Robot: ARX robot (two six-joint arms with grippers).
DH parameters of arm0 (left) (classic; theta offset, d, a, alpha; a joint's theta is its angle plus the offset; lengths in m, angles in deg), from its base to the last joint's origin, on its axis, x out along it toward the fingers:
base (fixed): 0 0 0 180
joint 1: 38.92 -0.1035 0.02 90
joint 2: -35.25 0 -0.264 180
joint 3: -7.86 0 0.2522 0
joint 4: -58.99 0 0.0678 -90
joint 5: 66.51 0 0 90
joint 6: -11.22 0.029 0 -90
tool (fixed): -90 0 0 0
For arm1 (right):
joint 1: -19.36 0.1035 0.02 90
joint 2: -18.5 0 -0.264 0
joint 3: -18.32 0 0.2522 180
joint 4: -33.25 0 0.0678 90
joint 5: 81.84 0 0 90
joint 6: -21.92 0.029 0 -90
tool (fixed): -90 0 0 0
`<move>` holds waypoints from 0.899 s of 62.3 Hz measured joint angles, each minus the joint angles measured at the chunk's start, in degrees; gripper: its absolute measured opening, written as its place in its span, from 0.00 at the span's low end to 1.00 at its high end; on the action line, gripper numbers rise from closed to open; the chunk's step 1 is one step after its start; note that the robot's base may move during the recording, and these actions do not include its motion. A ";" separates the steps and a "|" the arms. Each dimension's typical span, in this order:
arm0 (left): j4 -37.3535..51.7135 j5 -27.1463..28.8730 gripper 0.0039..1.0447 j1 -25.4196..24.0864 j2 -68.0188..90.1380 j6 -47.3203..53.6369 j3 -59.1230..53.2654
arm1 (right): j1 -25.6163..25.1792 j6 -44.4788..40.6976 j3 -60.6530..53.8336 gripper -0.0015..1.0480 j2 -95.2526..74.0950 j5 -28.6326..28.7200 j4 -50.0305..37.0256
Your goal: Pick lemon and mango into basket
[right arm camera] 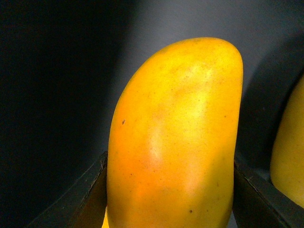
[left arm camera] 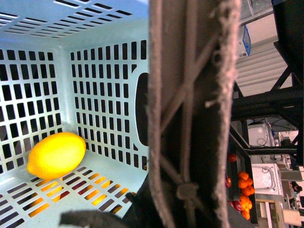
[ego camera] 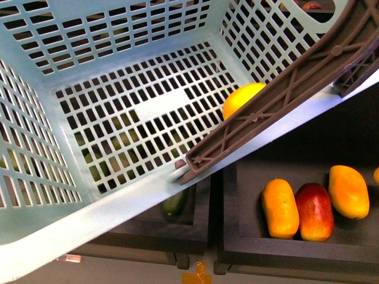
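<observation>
The light teal basket [ego camera: 89, 213] fills the front view, tilted and close to the camera. The lemon [ego camera: 243, 97] lies on its slotted floor next to a wall, and it also shows in the left wrist view as the lemon [left arm camera: 56, 155]. My left gripper [left arm camera: 185, 199] is shut on the brown ribbed basket handle [left arm camera: 190, 95], which crosses the front view as the handle [ego camera: 284, 94]. My right gripper [right arm camera: 171, 204] is shut on the mango [right arm camera: 175, 137], its dark fingers [right arm camera: 90, 199] pressed on either side. Neither gripper shows in the front view.
A black tray [ego camera: 254, 242] below the basket holds two yellow-orange mangoes [ego camera: 280, 208] and a red-blushed mango [ego camera: 314, 212]. A green fruit [ego camera: 174, 204] peeks from under the basket rim. Tangerines [left arm camera: 244, 183] sit on a far dark shelf. Another yellow fruit [right arm camera: 289, 152] lies beside the held mango.
</observation>
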 joint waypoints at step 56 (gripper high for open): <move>0.00 0.11 0.04 0.00 0.00 0.02 0.00 | 13.92 -23.50 -16.66 0.57 64.00 21.44 -0.39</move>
